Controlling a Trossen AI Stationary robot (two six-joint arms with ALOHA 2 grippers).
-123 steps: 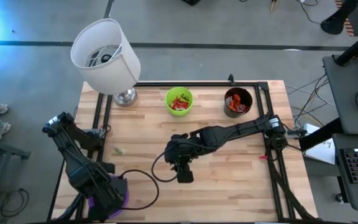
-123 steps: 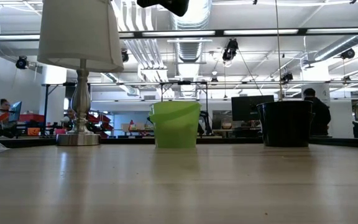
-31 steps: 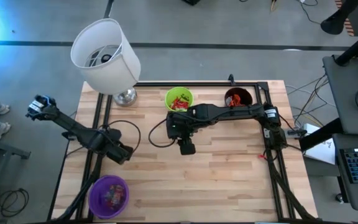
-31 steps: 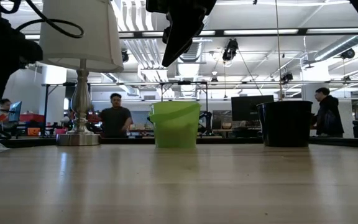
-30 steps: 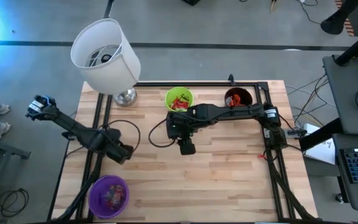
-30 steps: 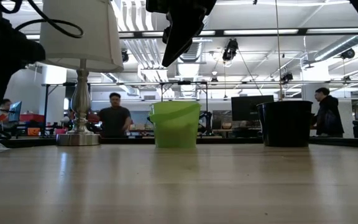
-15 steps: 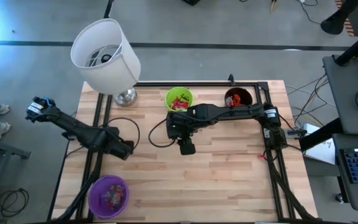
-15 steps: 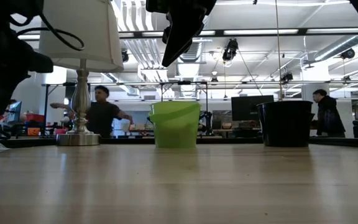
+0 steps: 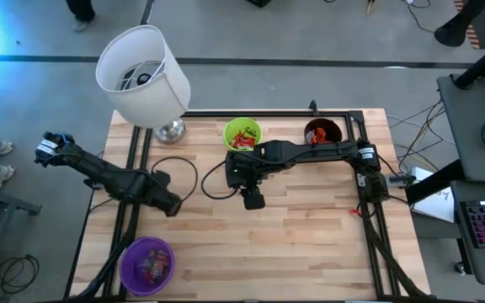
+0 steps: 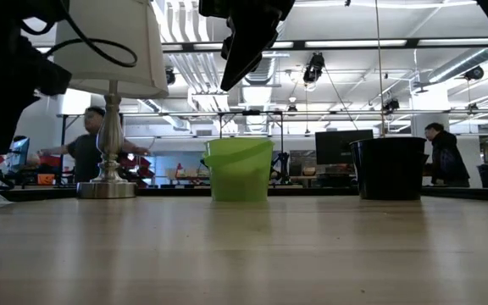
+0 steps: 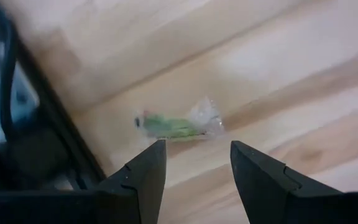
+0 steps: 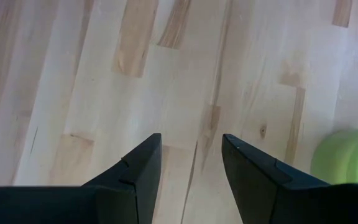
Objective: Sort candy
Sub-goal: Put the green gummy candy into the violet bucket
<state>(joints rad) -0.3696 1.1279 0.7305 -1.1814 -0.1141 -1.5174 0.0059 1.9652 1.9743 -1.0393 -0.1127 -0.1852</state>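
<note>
A small green candy (image 11: 176, 126) in a clear wrapper lies flat on the wooden table (image 9: 310, 244), close to the black frame rail at the left edge. My left gripper (image 11: 197, 163) hangs open above it and points down, its fingers just short of the candy and touching nothing. In the high view this gripper (image 9: 165, 203) covers the candy. My right gripper (image 9: 251, 199) stands open over bare wood near the table's middle (image 12: 190, 163). More candy lies in the green cup (image 9: 242, 135), the black cup (image 9: 322, 137) and the purple cup (image 9: 147, 265).
A lamp with a white shade (image 9: 141, 74) stands on its metal base (image 10: 107, 188) at the far left corner. The green cup (image 10: 239, 169) and black cup (image 10: 389, 168) stand along the far edge, the purple cup at the near left corner. Bare wood spreads over the near right.
My left gripper has turned a lot and come down above the green candy and has opened. The cable loop beside it has shifted. My right arm has moved toward the green cup. A person beyond the table has walked toward the left.
</note>
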